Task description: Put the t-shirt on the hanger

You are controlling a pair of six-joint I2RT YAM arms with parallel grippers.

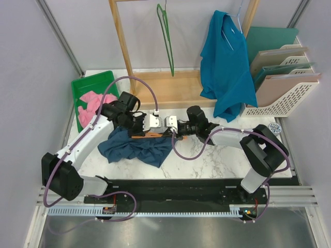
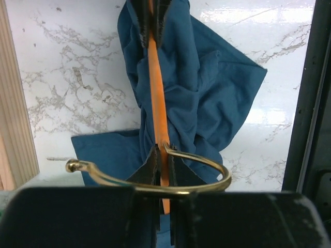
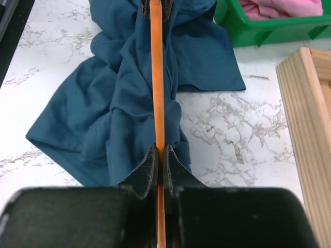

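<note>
Hanger (image 2: pixel 158 93), the orange one, is pinched from both ends right now. The left gripper (image 2: pixel 161 155) is clamped on it just by the brass-coloured hook (image 2: pixel 207 170), which curls around right at its fingertips. The right gripper (image 3: pixel 160 157) is squeezed shut on the same orange bar from the opposite side, so the two sets of fingers face each other along the hanger. The navy t-shirt (image 1: pixel 137 147) sits in a crumpled heap on the marble table (image 1: pixel 217 160), under the hanger and spreading to the near left of both grippers. Can't tell whether the bar touches the cloth. Further back, a teal shirt (image 1: pixel 227 67) and a green hanger (image 1: pixel 168 36) hang on the wooden rack (image 1: pixel 121 41). At far left is a green bin (image 1: pixel 85 85) with a pink garment (image 1: pixel 93 103) in it.
</note>
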